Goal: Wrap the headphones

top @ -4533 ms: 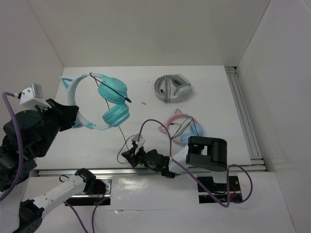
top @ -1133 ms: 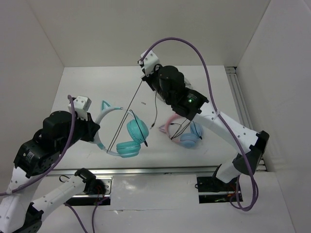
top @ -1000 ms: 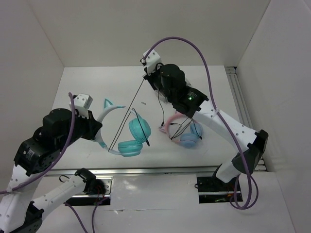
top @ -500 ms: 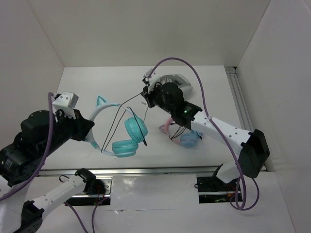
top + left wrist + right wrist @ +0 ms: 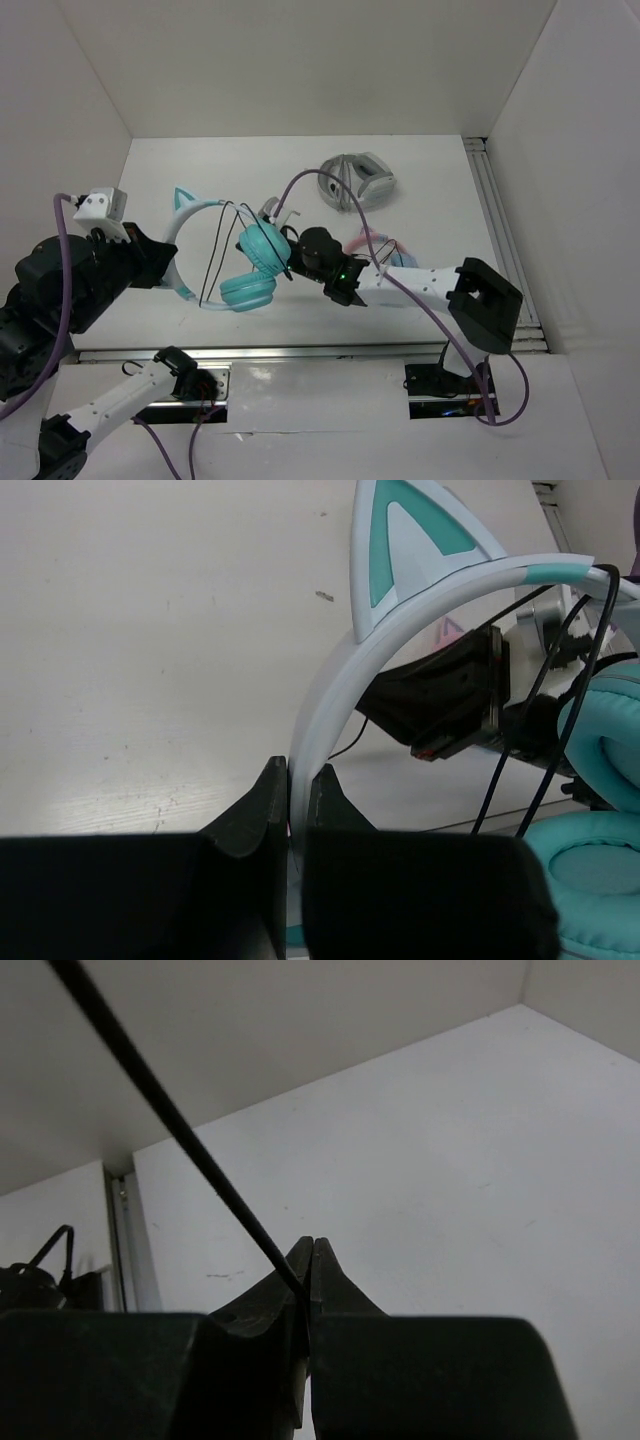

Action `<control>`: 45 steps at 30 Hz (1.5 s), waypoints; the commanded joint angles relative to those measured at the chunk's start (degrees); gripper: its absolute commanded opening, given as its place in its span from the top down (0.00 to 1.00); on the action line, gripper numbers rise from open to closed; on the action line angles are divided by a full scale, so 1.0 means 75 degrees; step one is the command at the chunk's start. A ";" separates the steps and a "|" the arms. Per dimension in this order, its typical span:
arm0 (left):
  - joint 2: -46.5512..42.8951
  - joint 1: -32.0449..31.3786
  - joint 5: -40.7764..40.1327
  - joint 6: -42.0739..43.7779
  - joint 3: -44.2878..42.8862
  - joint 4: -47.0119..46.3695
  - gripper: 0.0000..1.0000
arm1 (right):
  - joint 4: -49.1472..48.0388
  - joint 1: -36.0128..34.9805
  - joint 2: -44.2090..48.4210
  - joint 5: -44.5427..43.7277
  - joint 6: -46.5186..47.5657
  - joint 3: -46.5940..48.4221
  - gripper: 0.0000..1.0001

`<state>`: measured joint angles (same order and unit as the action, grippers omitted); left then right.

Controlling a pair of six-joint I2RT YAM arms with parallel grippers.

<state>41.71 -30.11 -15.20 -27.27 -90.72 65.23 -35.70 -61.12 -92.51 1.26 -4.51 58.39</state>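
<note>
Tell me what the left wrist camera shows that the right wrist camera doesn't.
Only the left wrist view: the left claw shut on the pale headband of the headphones, a cat ear and the teal ear cups. Only the right wrist view: the right claw's tips pinched shut on the black cable. Both: that thin cable and the white table.

Teal cat-ear headphones (image 5: 325,680): headband was smooth semi-gloss plastic, ear cushions looked soft. Thin black cable (image 5: 170,1112) matt. White tabletop (image 5: 150,630) matt, scuffed. Left gripper (image 5: 297,772) matt black plastic.
</note>
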 commanded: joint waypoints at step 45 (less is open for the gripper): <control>-0.0523 -0.0029 -0.0832 -0.0911 0.0002 -0.2241 1.00 | -0.1708 -0.0686 -0.1001 0.1532 -0.0711 -0.0754 0.67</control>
<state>38.76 -30.20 -20.78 -31.83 -90.48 55.96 -44.16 -66.02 -103.53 11.07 -9.63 53.45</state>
